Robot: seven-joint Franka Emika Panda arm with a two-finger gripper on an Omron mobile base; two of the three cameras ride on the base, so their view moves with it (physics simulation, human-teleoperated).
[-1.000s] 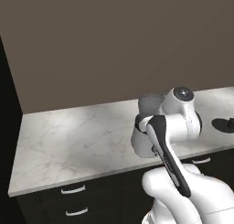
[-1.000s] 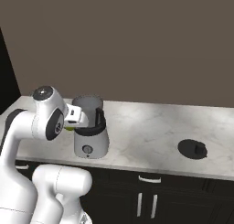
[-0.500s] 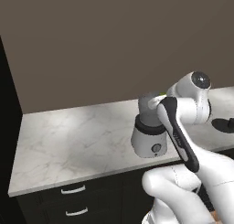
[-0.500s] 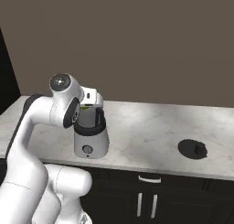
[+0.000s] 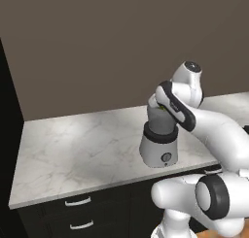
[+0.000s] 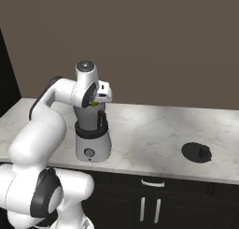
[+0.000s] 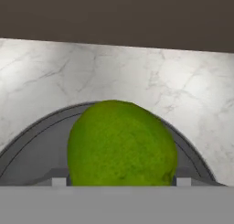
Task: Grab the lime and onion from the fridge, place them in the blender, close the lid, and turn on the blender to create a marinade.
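Green lime (image 7: 121,143) is clamped in the gripper (image 6: 97,103); in the hand view it sits right over the curved dark rim of the blender (image 7: 41,127), so my guess is we're on the "put the lime in the jar" step. Going left to right in the right base view: the arm reaches over the blender (image 6: 92,141) near the left end of the counter (image 6: 154,130), a sliver of green shows at the gripper just above the jar mouth, and the lid (image 6: 196,152) lies well apart on the right, so the jar's open. Next move is probably just to centre over the mouth and let go; a release too far off centre might clip the rim and roll off. Onion isn't in sight as far as I can judge. Compared with a second ago, the hand has swung up from beside the jar to over its top; blender and lid haven't budged.
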